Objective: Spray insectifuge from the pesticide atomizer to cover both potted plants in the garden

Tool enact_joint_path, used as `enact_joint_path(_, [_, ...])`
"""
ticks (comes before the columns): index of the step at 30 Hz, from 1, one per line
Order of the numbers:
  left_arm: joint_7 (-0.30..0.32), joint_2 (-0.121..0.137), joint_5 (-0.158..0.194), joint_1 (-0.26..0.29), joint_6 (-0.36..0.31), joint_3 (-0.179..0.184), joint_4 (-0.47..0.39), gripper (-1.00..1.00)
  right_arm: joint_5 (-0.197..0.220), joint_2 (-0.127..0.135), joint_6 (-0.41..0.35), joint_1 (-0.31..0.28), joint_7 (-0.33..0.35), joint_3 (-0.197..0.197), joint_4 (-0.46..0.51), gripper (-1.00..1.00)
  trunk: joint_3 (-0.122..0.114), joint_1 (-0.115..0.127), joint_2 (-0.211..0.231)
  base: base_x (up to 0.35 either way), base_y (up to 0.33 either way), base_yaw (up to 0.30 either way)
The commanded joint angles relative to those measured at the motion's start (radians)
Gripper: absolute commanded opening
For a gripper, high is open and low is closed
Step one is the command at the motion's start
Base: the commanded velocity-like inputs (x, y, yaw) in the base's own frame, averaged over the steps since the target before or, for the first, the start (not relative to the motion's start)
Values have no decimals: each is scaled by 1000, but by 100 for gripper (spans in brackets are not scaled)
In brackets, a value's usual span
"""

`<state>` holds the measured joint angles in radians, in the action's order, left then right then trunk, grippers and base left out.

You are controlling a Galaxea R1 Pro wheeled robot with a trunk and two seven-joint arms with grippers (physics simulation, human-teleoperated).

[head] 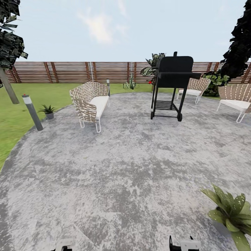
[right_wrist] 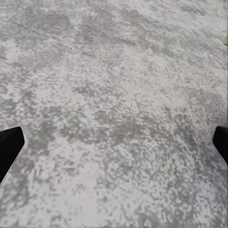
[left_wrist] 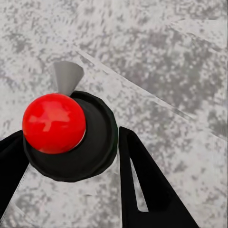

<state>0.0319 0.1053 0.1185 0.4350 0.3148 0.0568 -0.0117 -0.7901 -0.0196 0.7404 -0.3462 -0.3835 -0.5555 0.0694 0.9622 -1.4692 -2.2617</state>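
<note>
1. The left gripper [left_wrist: 71, 135] has its two black fingers [left_wrist: 142, 190] closed around a dark round thing with a red ball on top and a grey cone sticking out.
2. I think this is the pesticide atomizer [left_wrist: 71, 142], seen from above, so the left hand holds it.
3. The right gripper [right_wrist: 114, 142] has its fingers spread wide, with nothing between them, only the grey patio [right_wrist: 114, 85] below.
4. One potted plant [head: 232, 212] is close by, at the robot's right side. A second small plant [head: 47, 110] sits far off, beside the grey lamp post [head: 32, 112]. It may be the other one.
5. To do this step well, turn toward the near plant and point the grey cone at its leaves. Right now the cone points at bare stone.
6. The head view shows the plants, the wicker seat [head: 91, 103], the black grill [head: 172, 82] and the fence [head: 69, 71].
7. The left wrist view shows the grip up close, and the head view does not.
</note>
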Motion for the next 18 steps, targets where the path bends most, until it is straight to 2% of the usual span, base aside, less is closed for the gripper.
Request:
enact_joint_path(1, [3, 0, 10, 1, 3, 6, 1, -100, -11, 0, 1, -1, -8, -4, 0, 100, 1, 0, 0, 338, 2, 0])
enact_joint_path(9, [3, 0, 12, 1, 3, 6, 1, -100, -11, 0, 1, -1, -8, -4, 0, 100, 1, 0, 0, 331, -26, -28])
enact_joint_path(18, [3, 0, 12, 1, 3, 6, 1, -100, -11, -1, 1, -1, -8, -4, 0, 100, 1, 0, 0, 306, -133, -248])
